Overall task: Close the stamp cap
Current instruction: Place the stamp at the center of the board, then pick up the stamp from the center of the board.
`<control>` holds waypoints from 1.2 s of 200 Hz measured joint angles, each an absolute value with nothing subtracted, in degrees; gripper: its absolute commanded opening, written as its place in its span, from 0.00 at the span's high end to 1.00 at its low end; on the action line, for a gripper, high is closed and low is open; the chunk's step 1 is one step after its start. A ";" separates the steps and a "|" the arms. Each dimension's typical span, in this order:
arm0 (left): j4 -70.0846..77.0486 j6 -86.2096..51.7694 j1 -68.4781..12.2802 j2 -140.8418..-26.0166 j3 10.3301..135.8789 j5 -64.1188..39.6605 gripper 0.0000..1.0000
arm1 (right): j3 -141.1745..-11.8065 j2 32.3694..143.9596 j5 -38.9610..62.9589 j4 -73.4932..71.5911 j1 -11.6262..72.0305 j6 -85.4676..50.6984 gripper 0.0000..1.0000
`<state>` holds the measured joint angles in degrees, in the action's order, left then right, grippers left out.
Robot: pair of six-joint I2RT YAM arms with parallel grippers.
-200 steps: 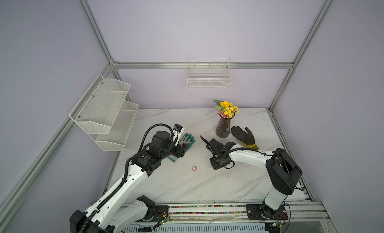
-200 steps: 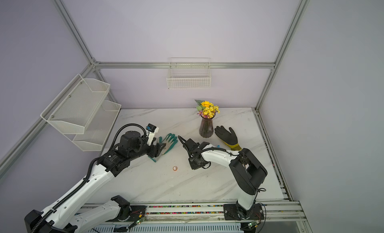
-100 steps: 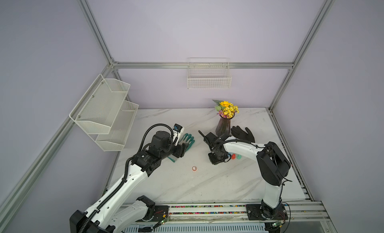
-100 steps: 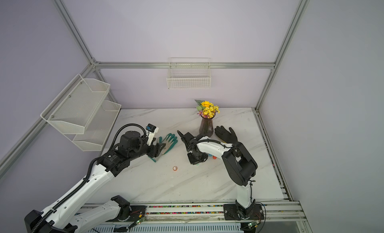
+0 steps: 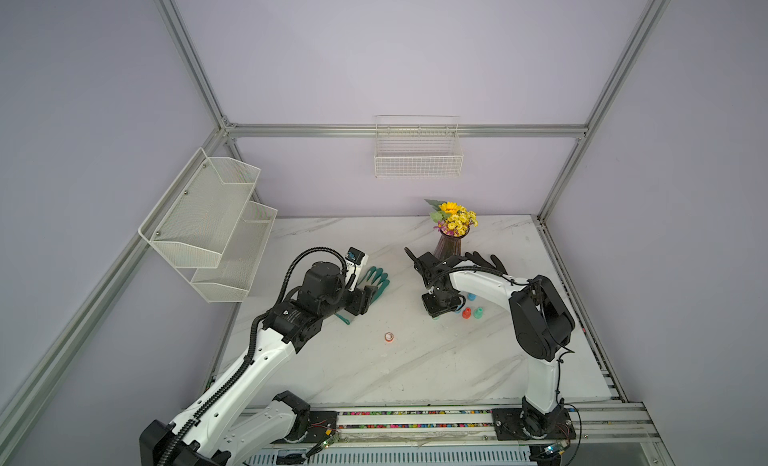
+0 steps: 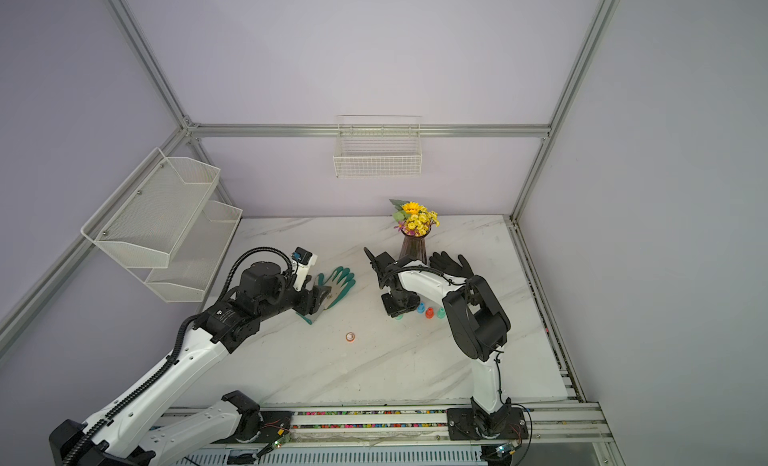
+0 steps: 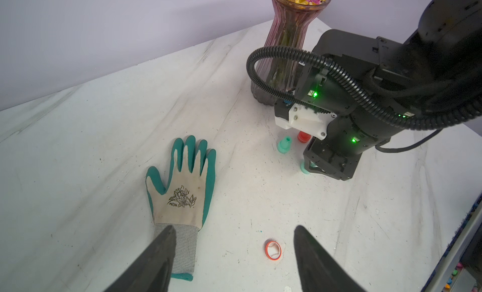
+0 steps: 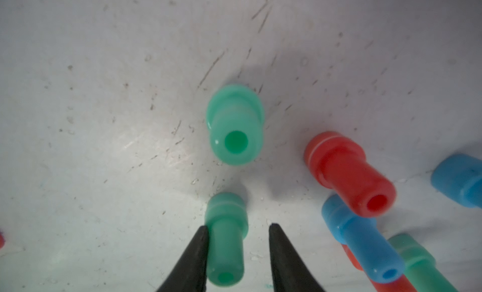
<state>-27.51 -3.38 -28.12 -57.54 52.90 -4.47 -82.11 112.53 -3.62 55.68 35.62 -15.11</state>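
Both top views show a small orange ring-shaped cap (image 5: 389,337) (image 6: 350,337) lying alone on the marble table (image 5: 415,372). In the left wrist view the cap (image 7: 273,249) lies on the table beyond my open left gripper (image 7: 234,226), which holds nothing. My right gripper (image 5: 440,310) points down over a cluster of small stamps. In the right wrist view its jaws (image 8: 238,226) are open around an upright green stamp (image 8: 225,249), which touches one finger and is clear of the other. Another green stamp (image 8: 234,129), a red one (image 8: 347,173) and a blue one (image 8: 362,241) stand close by.
A glass vase of flowers (image 5: 451,243) stands just behind the right gripper, with a black glove (image 5: 486,262) beside it. A green-and-white glove (image 5: 374,281) lies under the left gripper (image 5: 365,299). A wire basket (image 5: 417,152) and mesh shelves (image 5: 208,227) hang on the walls.
The right arm's elbow has swung back and in, uncovering the stamps. The right jaws, closer together a second ago, now stand apart around the green stamp. The left arm has not moved.
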 measured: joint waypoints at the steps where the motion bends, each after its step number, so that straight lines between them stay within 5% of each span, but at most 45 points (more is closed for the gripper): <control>1: -27.51 -3.38 -28.12 -57.54 52.90 -4.47 0.29 | -82.11 112.53 -3.62 55.70 35.62 -15.09 0.56; 172: -28.86 -3.60 -27.77 -54.76 52.93 -4.25 0.29 | -81.58 100.99 -1.98 59.48 33.67 -19.92 0.57; 240: -31.07 -4.56 -27.75 -54.41 53.28 -4.25 0.30 | -68.71 84.23 -2.70 59.61 15.14 -23.55 0.51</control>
